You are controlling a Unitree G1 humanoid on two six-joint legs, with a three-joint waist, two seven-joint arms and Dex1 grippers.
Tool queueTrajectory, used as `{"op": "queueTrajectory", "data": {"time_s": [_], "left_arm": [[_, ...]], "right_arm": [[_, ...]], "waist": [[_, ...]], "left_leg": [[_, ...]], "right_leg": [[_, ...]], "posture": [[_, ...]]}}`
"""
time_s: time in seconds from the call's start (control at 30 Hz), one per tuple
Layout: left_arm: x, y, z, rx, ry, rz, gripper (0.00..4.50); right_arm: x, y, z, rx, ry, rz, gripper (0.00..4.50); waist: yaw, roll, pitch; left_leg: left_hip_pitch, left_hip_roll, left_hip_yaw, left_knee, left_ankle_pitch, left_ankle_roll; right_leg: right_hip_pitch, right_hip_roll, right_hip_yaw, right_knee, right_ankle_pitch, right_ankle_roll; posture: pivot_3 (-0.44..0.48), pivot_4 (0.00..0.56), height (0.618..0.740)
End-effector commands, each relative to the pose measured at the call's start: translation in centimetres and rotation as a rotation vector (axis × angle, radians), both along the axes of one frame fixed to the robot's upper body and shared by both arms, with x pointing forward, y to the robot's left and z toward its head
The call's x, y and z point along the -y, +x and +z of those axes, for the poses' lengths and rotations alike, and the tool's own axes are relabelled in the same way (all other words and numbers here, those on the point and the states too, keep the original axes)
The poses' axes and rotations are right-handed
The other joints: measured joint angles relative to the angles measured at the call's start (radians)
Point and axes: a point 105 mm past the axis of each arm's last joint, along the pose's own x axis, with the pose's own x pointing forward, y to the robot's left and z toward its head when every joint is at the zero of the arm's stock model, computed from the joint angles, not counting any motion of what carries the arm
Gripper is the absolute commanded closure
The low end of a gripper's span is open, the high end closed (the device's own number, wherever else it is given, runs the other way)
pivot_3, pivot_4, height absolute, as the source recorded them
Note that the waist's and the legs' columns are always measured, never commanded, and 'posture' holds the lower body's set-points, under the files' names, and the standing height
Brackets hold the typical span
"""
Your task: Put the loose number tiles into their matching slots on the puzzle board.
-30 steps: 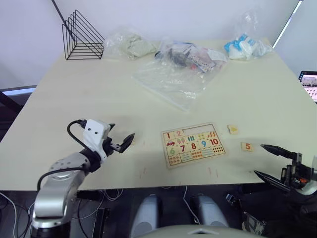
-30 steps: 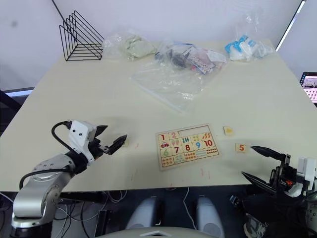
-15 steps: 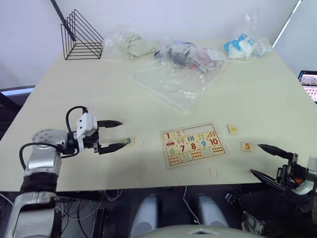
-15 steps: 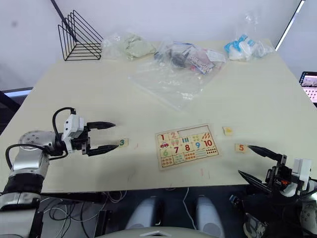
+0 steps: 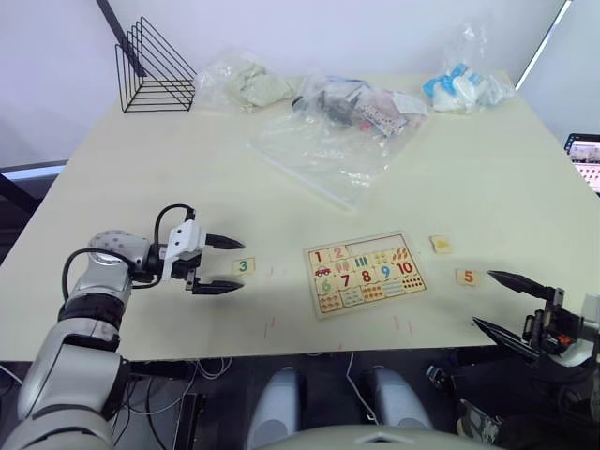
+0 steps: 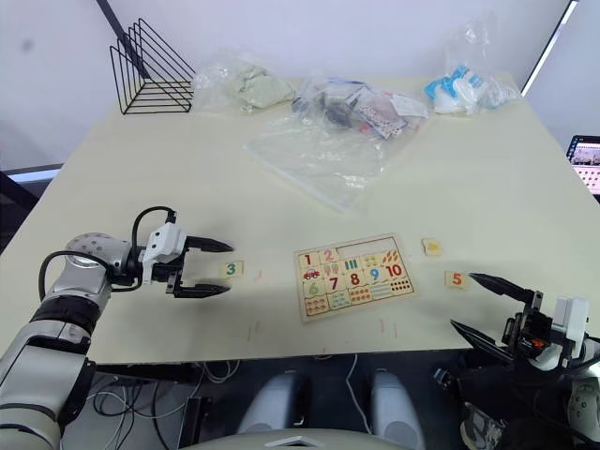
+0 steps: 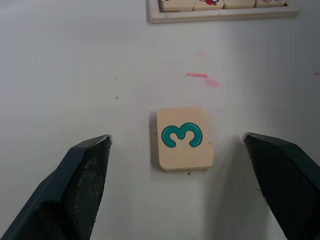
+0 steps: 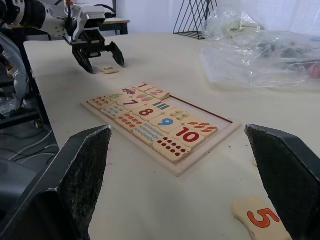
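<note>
Left gripper: its two black fingers are spread wide and hold nothing. In the left wrist view the green 3 tile lies flat on the table, ahead of the tips and between the lines of the two fingers, touching neither.

Right gripper: it hangs off the table's front edge at about 4 o'clock from the puzzle board. The fingers are wide apart and empty.

Puzzle board: it lies flat near the front edge of the table. The top row has 1 and 2, then an empty strip. The lower rows are full of tiles.

Green 3 tile: at 9 o'clock from the board, well apart from it.

Orange 5 tile: at 3 o'clock from the board, near the right gripper.

Yellow-mark tile: at about 2 o'clock from the board, beside the 5 tile.

Far side of the table: clear plastic bags at 12 o'clock and a black wire rack at 10 o'clock.
</note>
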Motion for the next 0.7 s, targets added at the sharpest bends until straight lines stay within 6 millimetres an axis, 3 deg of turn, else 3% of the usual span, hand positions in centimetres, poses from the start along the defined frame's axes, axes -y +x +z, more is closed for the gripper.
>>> {"op": "queueTrajectory", "data": {"time_s": [0.03, 0.1, 0.23, 0.27, 0.33, 0.43, 0.7], "left_arm": [[0.0, -0.3, 0.0, -0.016, -0.004, -0.026, 0.01], [0.0, -0.4, -0.2, -0.022, -0.001, -0.032, 0.01], [-0.1, -0.5, -0.3, -0.029, 0.003, -0.028, 0.98], [-0.2, -0.4, -0.3, -0.027, 0.0, -0.021, 1.56], [-0.5, -0.5, -0.4, -0.038, 0.001, -0.011, 2.17], [-0.8, -0.9, -0.6, -0.058, 0.015, -0.011, 3.54], [-1.0, -1.1, 0.0, -0.043, 0.012, -0.02, 3.57]], "right_arm": [[0.3, -0.1, 0.9, 0.046, -0.019, -0.009, 0.0], [0.4, -0.2, 0.9, 0.046, -0.02, -0.012, 0.0], [0.4, -0.2, 0.9, 0.045, -0.022, -0.014, 0.0], [0.4, -0.2, 0.9, 0.045, -0.022, -0.014, 0.0], [0.4, -0.2, 0.9, 0.046, -0.024, -0.014, 0.0], [0.5, -0.2, 0.9, 0.045, -0.025, -0.013, 0.0], [0.4, 0.0, 1.0, 0.046, -0.024, -0.005, 0.0]], "waist": [[0.0, 0.0, 0.0], [0.0, 0.0, 0.0], [0.0, 0.0, 0.0], [0.0, 0.0, 0.0], [0.0, 0.0, 0.0], [-0.002, 0.0, 0.0], [-0.002, 0.0, 0.0]], "left_leg": [[0.0, 0.0, 0.0, 0.0, 0.0, 0.0], [0.0, 0.0, 0.0, 0.0, 0.0, 0.0], [0.0, 0.0, 0.0, 0.0, 0.0, 0.0], [0.0, 0.0, 0.0, 0.0, 0.0, 0.0], [0.0, 0.0, 0.0, 0.0, 0.0, 0.0], [0.0, 0.0, 0.0, 0.0, 0.0, 0.0], [0.001, 0.0, 0.0, 0.0, 0.0, 0.0]], "right_leg": [[0.0, 0.0, 0.0, 0.0, 0.0, 0.0], [0.0, 0.0, 0.0, 0.0, 0.0, 0.0], [0.0, 0.0, 0.0, 0.0, 0.0, 0.0], [0.0, 0.0, 0.0, 0.0, 0.0, 0.0], [0.0, 0.0, 0.0, 0.0, 0.0, 0.0], [0.0, 0.0, 0.0, 0.0, 0.0, 0.0], [0.0, 0.0, 0.0, 0.0, 0.0, 0.0]], "posture": [[0.0, 0.15, 0.74], [0.0, 0.15, 0.74], [0.0, 0.15, 0.74], [0.0, 0.15, 0.74], [0.0, 0.15, 0.74], [0.0, 0.15, 0.74], [0.0, 0.15, 0.74]]}}
